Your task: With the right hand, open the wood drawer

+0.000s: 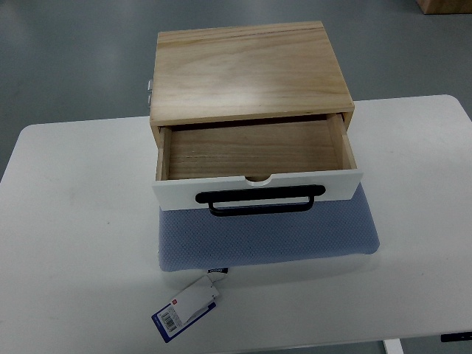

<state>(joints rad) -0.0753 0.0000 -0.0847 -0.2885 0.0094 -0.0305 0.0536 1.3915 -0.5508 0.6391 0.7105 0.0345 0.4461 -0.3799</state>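
The light wooden box's white-fronted drawer (254, 158) already stands pulled out, empty, black bar handle (259, 200) untouched; neither hand shows, so their state is unknowable. Any further pull should run straight.

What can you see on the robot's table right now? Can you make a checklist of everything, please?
Surface: white table, with faint scuff marks on its left part.
Job's things: wood drawer box stands on a blue-grey pad; its drawer is pulled out and looks empty; white front with black handle.
Clutter: a tag with a barcode lies by the pad's front left corner.
Hands: nothing seen, neither left nor right.
Cables: nothing seen.
Surroundings: grey floor; a brown cardboard-like corner at top right; a small metal fitting on the box's left side.
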